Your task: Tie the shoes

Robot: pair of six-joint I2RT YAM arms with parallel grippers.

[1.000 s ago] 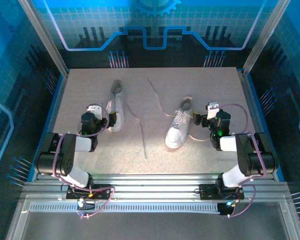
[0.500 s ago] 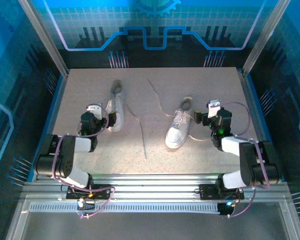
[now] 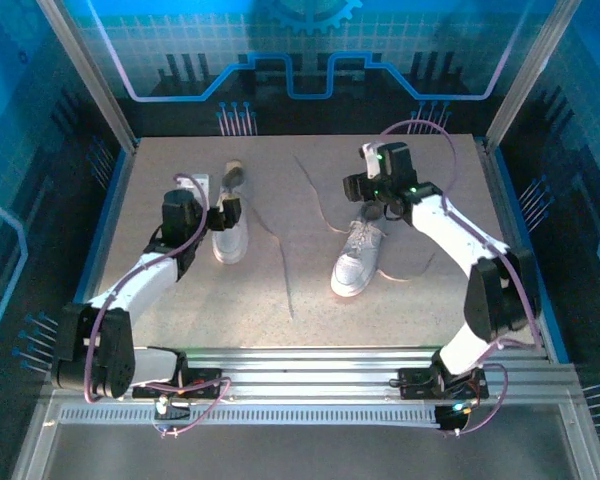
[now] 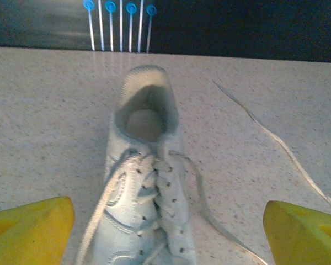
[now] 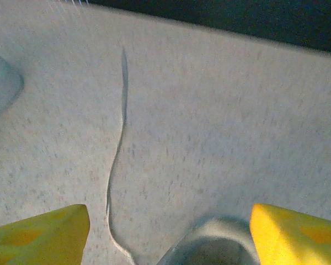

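From above, the left hand point(image 3: 225, 212) hovers over the left shoe point(image 3: 231, 240), fingers spread wide and holding nothing. That shoe lies in the left half of the surface point(image 3: 400, 310), toe toward the arms. The right hand point(image 3: 358, 190), just as wide and empty, hangs over the heel end of the right shoe point(image 3: 354, 262), right of centre. Both shoes' laces trail loose, so no knot has been started.

In the left wrist view the shoe sits centred between the yellow fingers point(image 4: 30, 229). Its laces lie slack over the eyelets, and one strand point(image 4: 276, 143) runs off to the right. A good next move is probably to drop low and pinch a free strand alone, not the upper.

The right wrist view shows a thin lace point(image 5: 118, 149) lying flat ahead of the heel rim point(image 5: 209, 237).

The surface is pale and speckled, so white lace barely stands out. Blue-lit panels and metal posts enclose it.
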